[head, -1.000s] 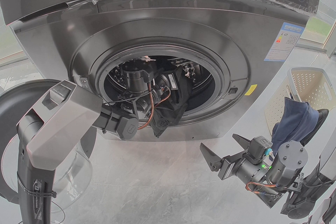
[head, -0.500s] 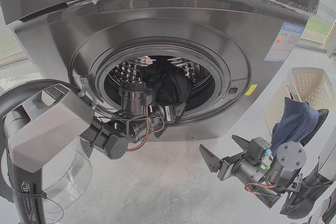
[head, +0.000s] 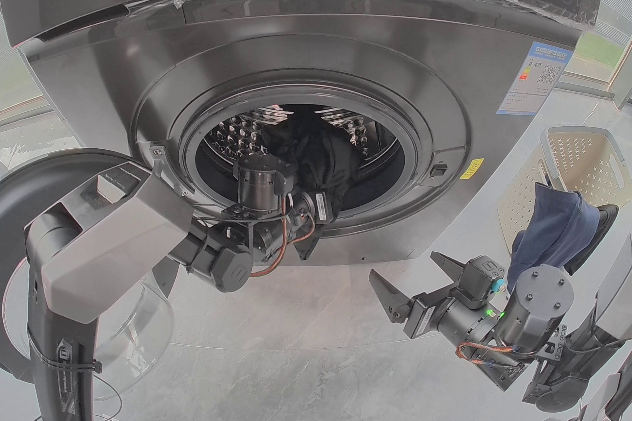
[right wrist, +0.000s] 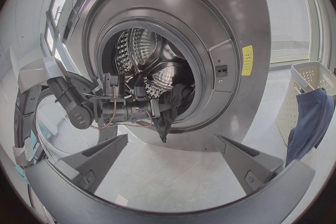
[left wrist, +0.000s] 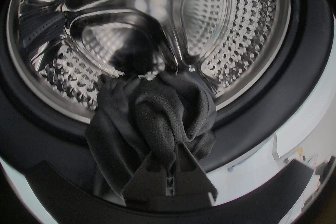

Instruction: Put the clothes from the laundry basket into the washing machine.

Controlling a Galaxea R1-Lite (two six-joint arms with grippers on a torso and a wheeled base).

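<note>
The left pincer (left wrist: 169, 168) is pinched tight on a soft black cloth (left wrist: 154, 119) at the washing machine's (head: 461, 87) round mouth. The cloth hangs partly inside the shiny drum (left wrist: 224, 14), which is full of holes. The right pincer (head: 403, 268), spread wide and holding nothing, sits low before the machine. A blue cloth (head: 556, 231) drapes over the white, holey laundry basket (head: 582, 156) beside the machine.

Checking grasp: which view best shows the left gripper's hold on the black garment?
Left wrist view: close up, left gripper shut on the black garment at the drum mouth. Head view: wrist hides the pinch. Right wrist view: side-on, farther off, cloth hanging below.
</note>
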